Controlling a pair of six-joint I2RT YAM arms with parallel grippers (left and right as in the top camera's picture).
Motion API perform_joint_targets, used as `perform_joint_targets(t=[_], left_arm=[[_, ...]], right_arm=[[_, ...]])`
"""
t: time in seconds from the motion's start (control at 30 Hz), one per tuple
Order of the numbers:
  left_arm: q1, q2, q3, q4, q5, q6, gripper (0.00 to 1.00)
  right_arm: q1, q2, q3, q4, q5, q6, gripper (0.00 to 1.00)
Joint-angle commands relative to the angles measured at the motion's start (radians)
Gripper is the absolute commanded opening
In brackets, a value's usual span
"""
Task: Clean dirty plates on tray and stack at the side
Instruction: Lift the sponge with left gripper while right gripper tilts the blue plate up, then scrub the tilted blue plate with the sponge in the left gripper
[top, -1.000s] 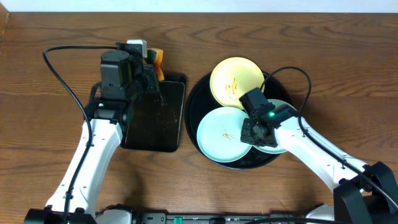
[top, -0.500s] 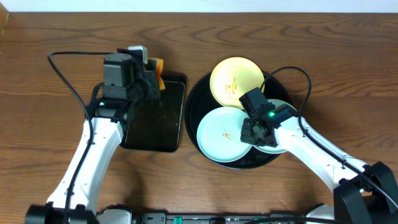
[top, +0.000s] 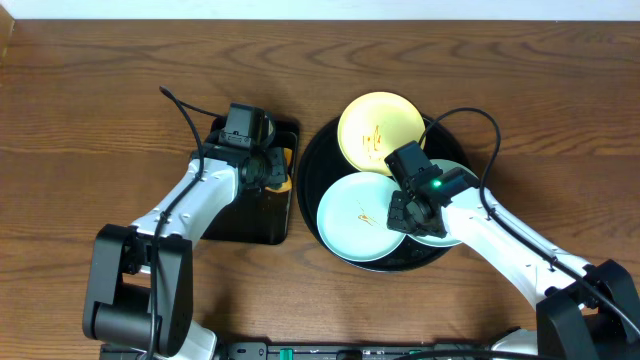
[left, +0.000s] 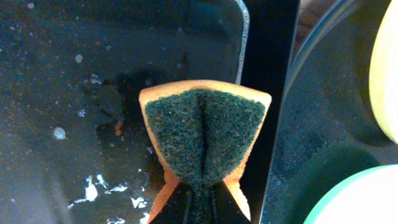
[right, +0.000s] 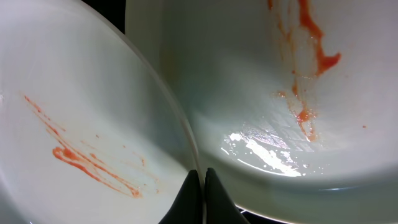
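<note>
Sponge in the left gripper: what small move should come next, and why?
Probably carry the sponge across onto the smeared blue plate: the left gripper pinches it right beside the round tray, and that plate's orange smear looks unwiped.

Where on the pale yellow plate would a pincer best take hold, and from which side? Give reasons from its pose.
Probably its far rim, coming from the far side. The yellow plate juts past the black tray there, likely leaving room beneath for a finger. Its near edge is crowded by the blue-white plate and the right pincer gripping it.
</note>
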Motion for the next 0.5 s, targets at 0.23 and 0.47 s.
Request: perform_joint_targets(t=[0.23, 0.47], left_arm=[[-0.004, -0.075, 0.120, -0.163, 0.093, 0.026, 0.08], [-0.097, -0.119, 0.177, -0.211, 0.150, 0.014, 0.07]], right_arm=[[-0.003, -0.006, -0.004, -0.004, 0.006, -0.014, 0.01], [-0.003, -0.006, -0.004, -0.004, 0.002, -0.014, 0.01]])
